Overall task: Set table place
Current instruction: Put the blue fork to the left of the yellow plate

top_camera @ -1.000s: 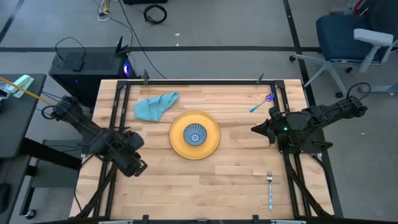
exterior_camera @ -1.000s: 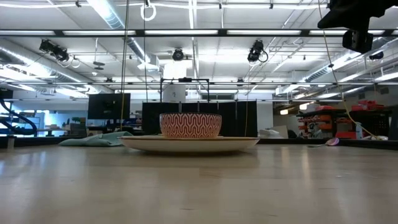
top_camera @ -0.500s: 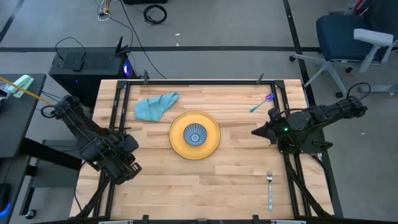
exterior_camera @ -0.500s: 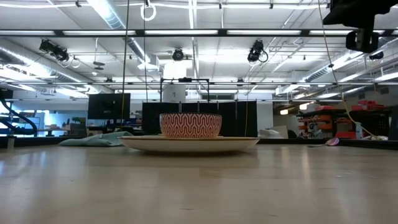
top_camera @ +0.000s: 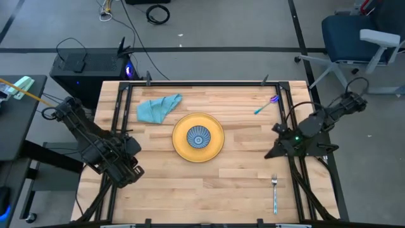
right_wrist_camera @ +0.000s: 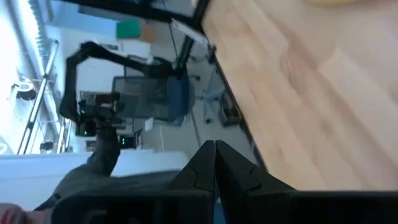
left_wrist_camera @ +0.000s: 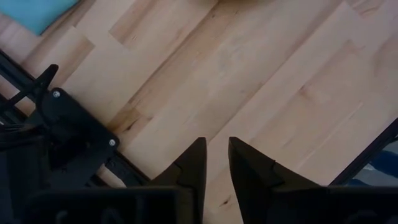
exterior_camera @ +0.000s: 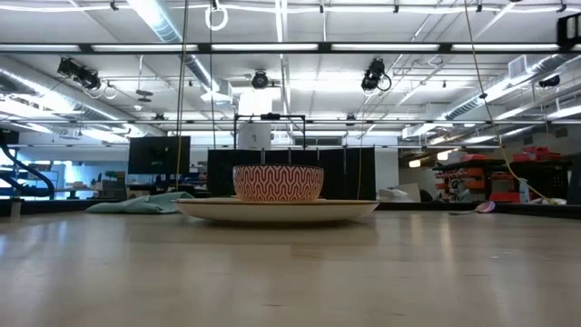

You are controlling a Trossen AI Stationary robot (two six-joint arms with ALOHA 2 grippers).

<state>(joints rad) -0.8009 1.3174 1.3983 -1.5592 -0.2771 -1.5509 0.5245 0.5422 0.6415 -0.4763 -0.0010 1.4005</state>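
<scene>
Matt wooden table (top_camera: 221,177) (plank-grained)

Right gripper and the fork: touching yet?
Apart. The high view shows bare table between the right gripper and the fork.

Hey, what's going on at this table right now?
A two-armed robot is setting a place on the wooden table. A bowl sits on a yellow plate in the middle, with a blue cloth and a spoon toward the back and a fork at the front right. The right gripper, shut and empty, points left over bare table. The left gripper, empty, hangs over the left edge.
</scene>
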